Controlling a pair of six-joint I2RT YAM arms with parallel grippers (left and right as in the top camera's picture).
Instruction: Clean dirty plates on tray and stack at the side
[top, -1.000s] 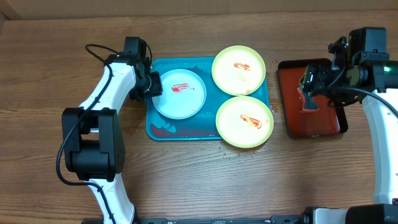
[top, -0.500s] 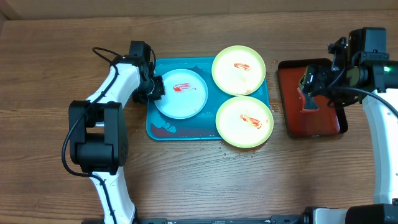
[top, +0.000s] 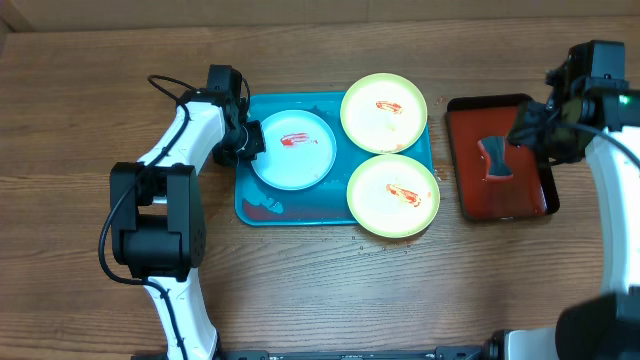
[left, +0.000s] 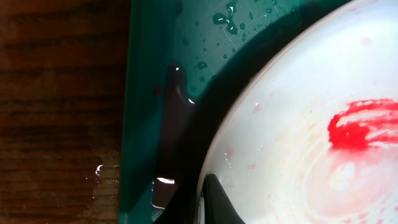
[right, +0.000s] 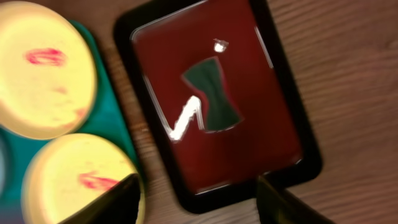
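Observation:
The turquoise tray (top: 262, 208) holds three plates with red smears: a blue-white plate (top: 292, 150) on its left, and two yellow-green plates at the back right (top: 384, 112) and front right (top: 393, 196). My left gripper (top: 247, 140) is at the blue-white plate's left rim. In the left wrist view, one finger lies on the plate (left: 298, 149) and the other under its edge (left: 202, 190), over the tray (left: 143, 93). My right gripper (top: 533, 135) hangs open and empty above the red tray. Both yellow-green plates show in the right wrist view (right: 43, 68), (right: 74, 180).
A red tray with a black rim (top: 470, 195) lies to the right of the turquoise tray, with a dark green sponge-like piece (top: 496, 158) on it. The red tray (right: 267, 118) and the piece (right: 212, 93) also show in the right wrist view, between my right fingers (right: 196, 205). Water drops lie on the turquoise tray.
My left gripper moved in onto the blue-white plate's rim, and the plate shifted slightly right. My right gripper moved right and away from the dark green piece, which stays on the red tray.

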